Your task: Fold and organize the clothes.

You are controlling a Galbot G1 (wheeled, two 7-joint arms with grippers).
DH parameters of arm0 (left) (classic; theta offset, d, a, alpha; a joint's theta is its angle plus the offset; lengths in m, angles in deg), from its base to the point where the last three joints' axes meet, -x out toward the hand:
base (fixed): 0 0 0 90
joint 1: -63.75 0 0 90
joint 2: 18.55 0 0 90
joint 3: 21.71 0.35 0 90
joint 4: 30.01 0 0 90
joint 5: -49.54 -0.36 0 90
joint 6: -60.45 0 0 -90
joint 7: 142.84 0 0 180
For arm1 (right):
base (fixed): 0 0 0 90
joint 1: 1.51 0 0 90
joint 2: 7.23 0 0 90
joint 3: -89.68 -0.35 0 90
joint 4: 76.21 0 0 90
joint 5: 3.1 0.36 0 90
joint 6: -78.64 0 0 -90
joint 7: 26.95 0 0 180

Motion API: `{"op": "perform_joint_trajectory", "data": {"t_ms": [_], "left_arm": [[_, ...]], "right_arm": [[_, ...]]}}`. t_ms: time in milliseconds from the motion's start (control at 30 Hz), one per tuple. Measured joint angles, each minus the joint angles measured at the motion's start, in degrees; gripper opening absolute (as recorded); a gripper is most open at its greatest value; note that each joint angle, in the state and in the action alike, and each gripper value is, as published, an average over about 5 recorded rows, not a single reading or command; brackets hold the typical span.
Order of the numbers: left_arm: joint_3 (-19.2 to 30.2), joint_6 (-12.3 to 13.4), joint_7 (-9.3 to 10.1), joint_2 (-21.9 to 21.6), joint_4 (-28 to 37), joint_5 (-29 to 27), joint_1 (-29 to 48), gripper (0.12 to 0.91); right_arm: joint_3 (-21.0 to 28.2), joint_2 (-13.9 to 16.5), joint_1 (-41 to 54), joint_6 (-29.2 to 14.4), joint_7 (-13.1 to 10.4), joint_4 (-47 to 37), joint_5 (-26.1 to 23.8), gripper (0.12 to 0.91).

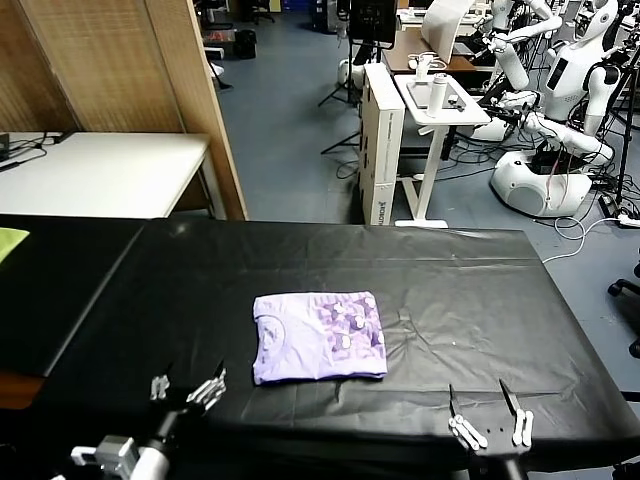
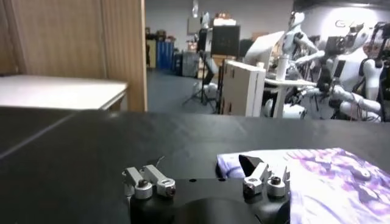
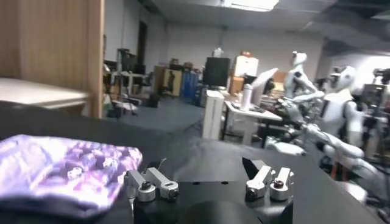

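The pale lavender T-shirt (image 1: 319, 336) lies folded into a small rectangle in the middle of the black table (image 1: 470, 300), purple-and-white print facing up. It also shows in the left wrist view (image 2: 329, 182) and the right wrist view (image 3: 61, 170). My left gripper (image 1: 188, 386) is open and empty, raised near the front edge, left of the shirt. My right gripper (image 1: 488, 406) is open and empty near the front edge, right of the shirt. Neither touches the shirt.
A yellow-green cloth scrap (image 1: 10, 240) lies at the far left edge. A white table (image 1: 100, 170) and a wooden partition (image 1: 190, 90) stand behind on the left. A white cabinet (image 1: 380, 140), a cart and other robots (image 1: 560, 110) stand beyond the table.
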Motion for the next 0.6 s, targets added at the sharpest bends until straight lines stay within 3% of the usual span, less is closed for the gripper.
{"op": "perform_joint_trajectory", "data": {"t_ms": [333,600], "left_arm": [[-1.79,-1.48,-0.08,0.11,-0.63,-2.11,-4.33,0.907],[-1.87,-2.21,-0.75,-0.65,-0.60,-2.43,-4.77,0.907]], "right_arm": [[0.41,0.89,-2.90,6.86,-0.19,1.98,4.33,0.907],[-0.15,0.78,-3.79,8.79,-0.50,2.32,5.84,0.907]]}}
